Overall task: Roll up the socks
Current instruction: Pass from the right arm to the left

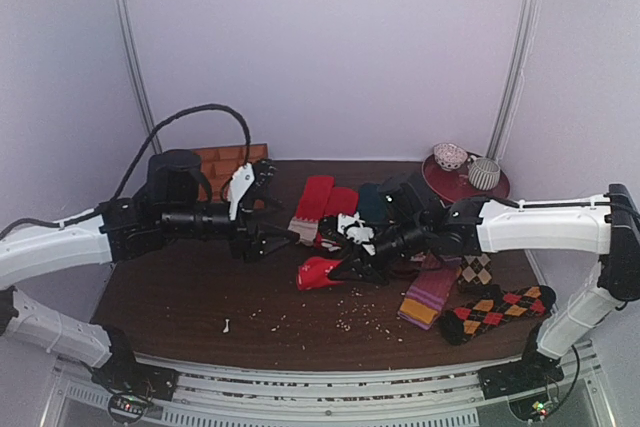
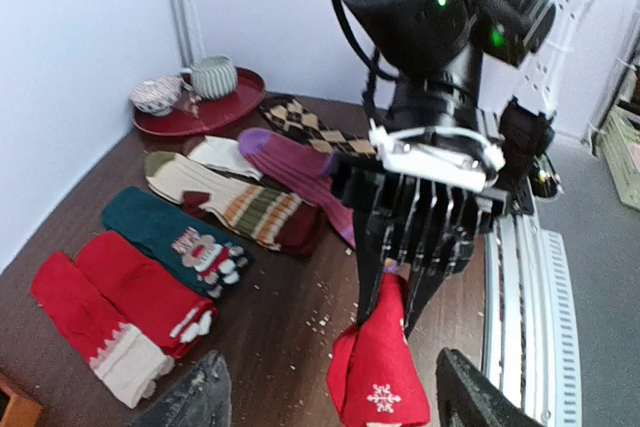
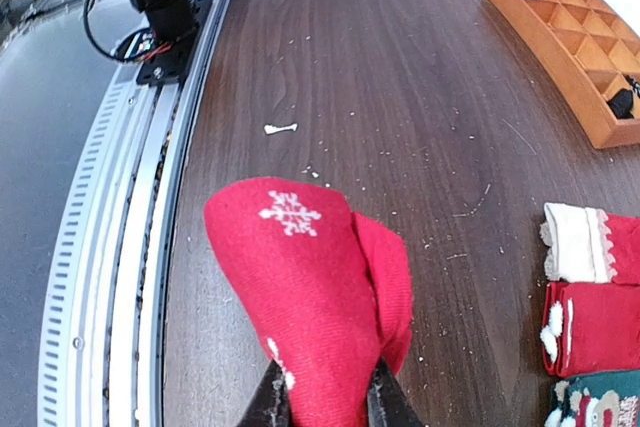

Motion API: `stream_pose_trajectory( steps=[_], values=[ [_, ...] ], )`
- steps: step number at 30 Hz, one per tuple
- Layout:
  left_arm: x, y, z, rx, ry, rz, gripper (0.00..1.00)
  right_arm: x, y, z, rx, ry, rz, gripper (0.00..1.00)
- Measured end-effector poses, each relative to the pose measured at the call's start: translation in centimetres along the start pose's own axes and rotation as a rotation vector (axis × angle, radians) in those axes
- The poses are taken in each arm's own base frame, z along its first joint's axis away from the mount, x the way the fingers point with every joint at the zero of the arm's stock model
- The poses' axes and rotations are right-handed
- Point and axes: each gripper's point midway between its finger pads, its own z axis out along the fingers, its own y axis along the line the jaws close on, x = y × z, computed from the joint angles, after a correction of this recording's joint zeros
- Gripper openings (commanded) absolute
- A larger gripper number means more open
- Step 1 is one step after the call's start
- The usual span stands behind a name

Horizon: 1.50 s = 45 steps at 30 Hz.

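The socks [image 1: 318, 272] are a bright red stacked pair with a white snowflake, lying near the table's middle front. My right gripper [image 1: 352, 269] is shut on one end of them and lifts that end off the table. In the right wrist view the socks [image 3: 300, 277] fill the space between my fingertips [image 3: 322, 405], with two red layers showing. Their cream band is hidden. My left gripper [image 1: 285, 237] is open and empty, just left of the socks. In the left wrist view its gap [image 2: 330, 402] faces the socks [image 2: 385, 367].
Two separate red socks [image 2: 100, 317], a green sock [image 2: 165, 232], a striped sock [image 2: 250, 209], a purple sock [image 1: 430, 292] and an argyle sock [image 1: 500, 309] lie behind and to the right. An orange tray [image 1: 225, 159] stands back left, a red plate [image 1: 455, 185] with cups back right. Crumbs dot the wood.
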Motion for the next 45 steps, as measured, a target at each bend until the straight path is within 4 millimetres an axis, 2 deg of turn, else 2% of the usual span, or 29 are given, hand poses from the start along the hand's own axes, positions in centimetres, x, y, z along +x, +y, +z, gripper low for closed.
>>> stream_pose_trajectory(
  steps=[5, 8, 13, 18, 25, 37, 45],
  values=[
    [4.1, -1.9, 1.8, 0.148, 0.149, -0.019, 0.72, 0.6, 1.1, 0.2, -0.012, 0.059, -0.061, 0.00],
    [5.3, -2.4, 2.0, 0.183, 0.188, -0.024, 0.73, 1.3, 1.1, 0.2, -0.007, 0.090, -0.063, 0.00],
    [5.7, -3.1, 2.6, 0.236, 0.190, -0.036, 0.79, 1.8, 0.6, 0.1, 0.026, 0.114, -0.067, 0.00],
    [6.2, -3.3, 3.7, 0.258, 0.191, -0.045, 0.80, 1.9, 0.5, 0.1, 0.033, 0.120, -0.066, 0.00],
    [5.7, -3.3, 4.6, 0.244, 0.149, -0.039, 0.98, 0.6, 0.2, -0.2, 0.042, 0.096, -0.078, 0.00],
    [7.1, -2.1, 5.9, 0.177, 0.163, -0.035, 0.98, 0.3, 0.1, -0.2, 0.045, 0.089, -0.080, 0.00],
    [7.4, -2.0, 6.3, 0.175, 0.160, -0.036, 0.98, -0.8, 0.0, -0.8, 0.056, 0.063, -0.079, 0.00]
  ],
)
